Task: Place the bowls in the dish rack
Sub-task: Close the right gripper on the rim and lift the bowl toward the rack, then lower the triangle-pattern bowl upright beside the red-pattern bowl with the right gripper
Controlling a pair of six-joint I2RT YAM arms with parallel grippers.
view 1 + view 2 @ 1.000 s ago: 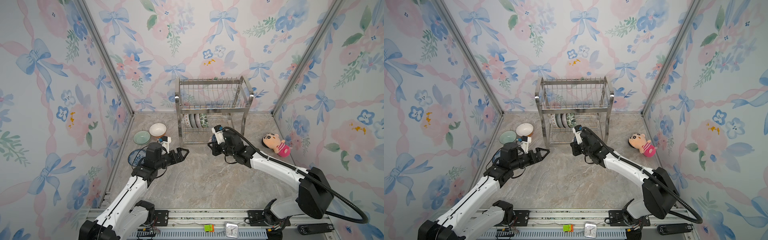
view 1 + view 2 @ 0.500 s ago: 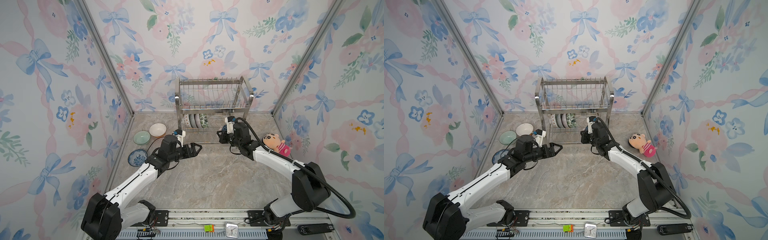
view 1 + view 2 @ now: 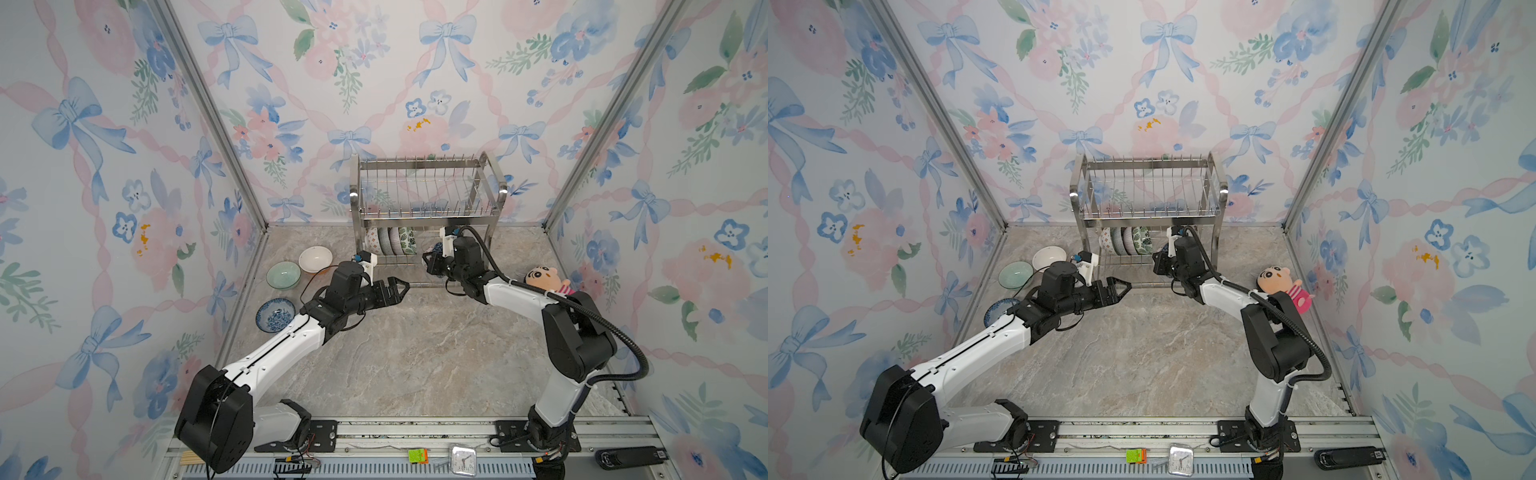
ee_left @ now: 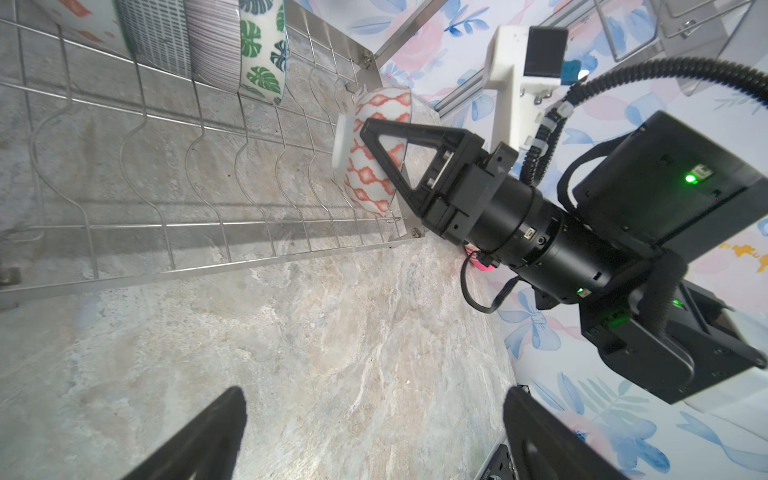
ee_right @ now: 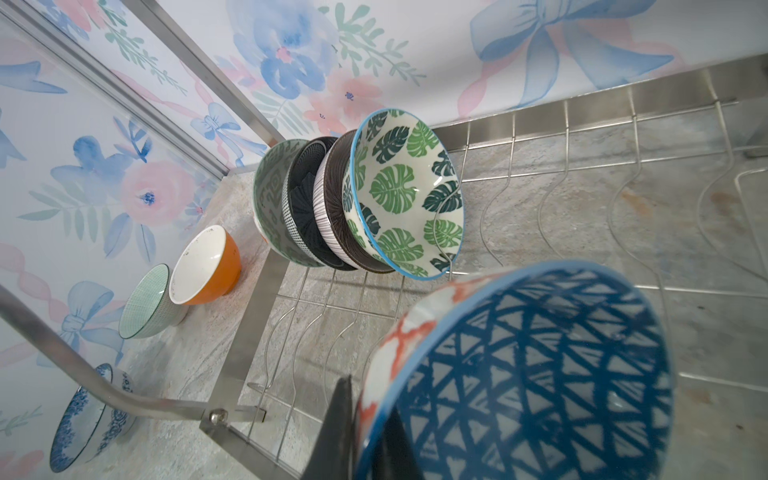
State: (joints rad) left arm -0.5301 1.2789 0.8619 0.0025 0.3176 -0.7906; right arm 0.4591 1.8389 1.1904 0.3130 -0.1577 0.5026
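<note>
While my right gripper (image 4: 353, 137) pinches the rim of the orange-lattice bowl (image 5: 519, 374), I hold that bowl on edge inside the lower tier of the dish rack (image 3: 422, 214). It is to the right of the row of bowls (image 3: 390, 241) standing upright at that tier's left end, and apart from them. Whether its lower edge touches the wires I cannot tell. My left gripper (image 3: 399, 287) hangs just in front of the rack, its fingers (image 4: 208, 436) spread wide around nothing. Near the back left corner of the desk (image 3: 415, 353) sit an orange-and-white bowl (image 3: 316, 258), a pale green bowl (image 3: 283, 274) and, nearer the front along the left edge, a blue floral bowl (image 3: 275, 315). A plush doll (image 3: 544, 278) lies by the right edge.
</note>
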